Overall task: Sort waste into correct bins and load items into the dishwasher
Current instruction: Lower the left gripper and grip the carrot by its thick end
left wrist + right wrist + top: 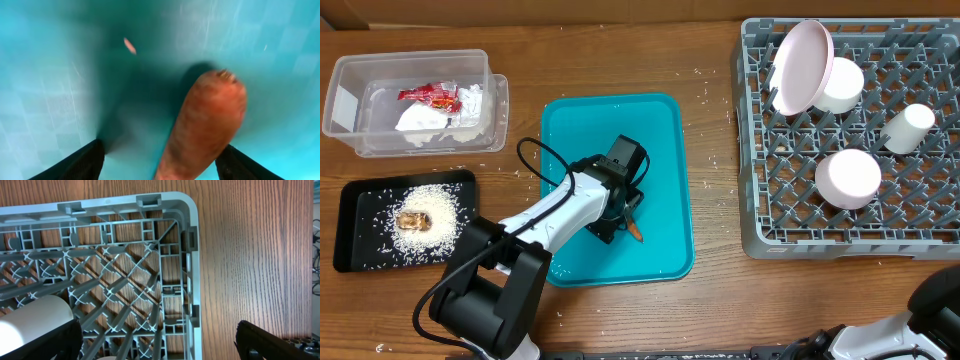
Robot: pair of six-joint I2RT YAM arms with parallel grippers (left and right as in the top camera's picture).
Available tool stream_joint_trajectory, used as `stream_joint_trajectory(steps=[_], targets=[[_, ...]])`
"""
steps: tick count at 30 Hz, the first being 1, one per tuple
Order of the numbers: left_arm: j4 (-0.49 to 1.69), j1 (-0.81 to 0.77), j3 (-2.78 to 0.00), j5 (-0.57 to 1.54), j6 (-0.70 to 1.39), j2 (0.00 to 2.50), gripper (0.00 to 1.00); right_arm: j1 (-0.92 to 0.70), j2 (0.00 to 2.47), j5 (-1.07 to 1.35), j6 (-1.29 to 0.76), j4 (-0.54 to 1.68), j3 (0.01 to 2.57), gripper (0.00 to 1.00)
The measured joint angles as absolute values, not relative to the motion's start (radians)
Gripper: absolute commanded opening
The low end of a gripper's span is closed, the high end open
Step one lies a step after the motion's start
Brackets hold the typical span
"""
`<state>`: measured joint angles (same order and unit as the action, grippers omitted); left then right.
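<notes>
Grey dish rack (752, 200): tableware (848, 178) loaded.
Clear tub (340, 90): wrapper (432, 96), napkin (425, 125) in.
Black tray (355, 240): rice (430, 215) in.
Teal tray (665, 150): carrot stick (205, 125) unsorted.
Left gripper (160, 156): jaws apart, astride it.
Right gripper (157, 335): jaws apart.

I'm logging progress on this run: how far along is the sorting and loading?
Done: napkin and wrapper sit in the clear tub, rice and the brown bit in the black tray, four dishes in the dish rack. In hand: the left gripper straddles the carrot stick on the teal tray, jaws open. Left: binning that stick; stray grains dot the table.
</notes>
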<state>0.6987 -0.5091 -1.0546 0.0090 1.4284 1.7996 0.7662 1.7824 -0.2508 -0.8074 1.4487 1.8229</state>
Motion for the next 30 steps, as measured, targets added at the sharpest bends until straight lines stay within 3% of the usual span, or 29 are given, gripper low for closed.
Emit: stream_joint_trajectory(steps=[9, 16, 21, 30], targets=[[0.707, -0.509, -1.054, 0.028, 1.403, 1.8, 0.45, 0.766, 1.782, -0.25, -0.808, 1.449, 1.823, 1.0], [0.704, -0.509, -1.054, 0.011, 1.349, 1.8, 0.39, 0.766, 1.782, -0.25, -0.808, 1.449, 1.823, 1.0], [0.703, -0.509, -1.055, -0.017, 1.303, 1.8, 0.24, 0.766, 1.782, -0.25, -0.808, 1.449, 1.823, 1.0], [0.752, -0.509, -1.105, -0.035, 1.223, 1.8, 0.18, 0.766, 1.782, -0.251, -0.808, 1.449, 1.823, 1.0]])
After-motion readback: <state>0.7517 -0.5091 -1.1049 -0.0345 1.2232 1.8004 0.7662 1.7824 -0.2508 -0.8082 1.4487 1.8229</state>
